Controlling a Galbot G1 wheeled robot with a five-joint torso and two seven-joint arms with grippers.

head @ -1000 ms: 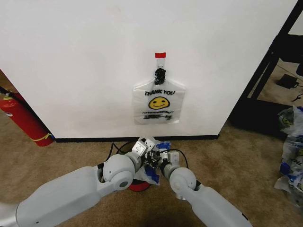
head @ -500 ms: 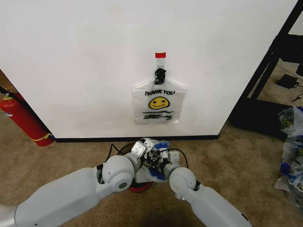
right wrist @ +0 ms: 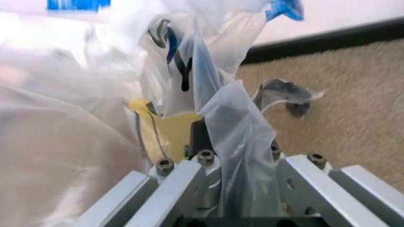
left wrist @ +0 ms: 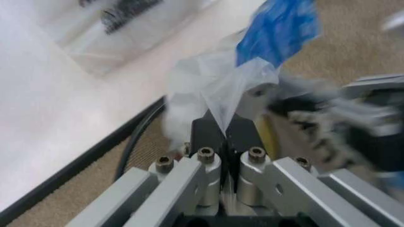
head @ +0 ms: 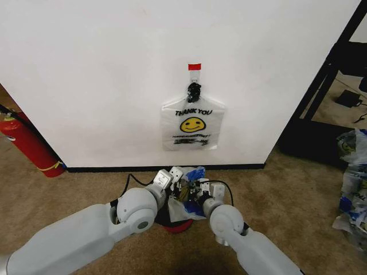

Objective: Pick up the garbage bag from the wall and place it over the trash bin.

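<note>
The garbage bag (head: pixel 188 205), crumpled translucent white with blue marks, is stretched between my two grippers low in front of the wall (head: pixel 86 86). My left gripper (head: pixel 171 182) is shut on one edge of the bag (left wrist: pixel 215 85); its fingers (left wrist: pixel 203 130) pinch the film. The right gripper (head: pixel 202 192) is shut on another fold of the bag (right wrist: pixel 189 56), with plastic draped over its fingers (right wrist: pixel 200 137). Under the bag and arms, the trash bin (head: pixel 182 228) shows part of its black inside and its red edge.
A flat smiley "THANK YOU" bag (head: pixel 192 123) hangs from a black hook (head: pixel 194 89) under red tape (head: pixel 194 67). A red fire extinguisher (head: pixel 26 146) leans at the left. A black rack (head: pixel 338 74) and loose bags (head: pixel 352 183) are at the right.
Both grippers have risen slightly and moved a little apart. More white film of the bag now shows between them over the bin.
</note>
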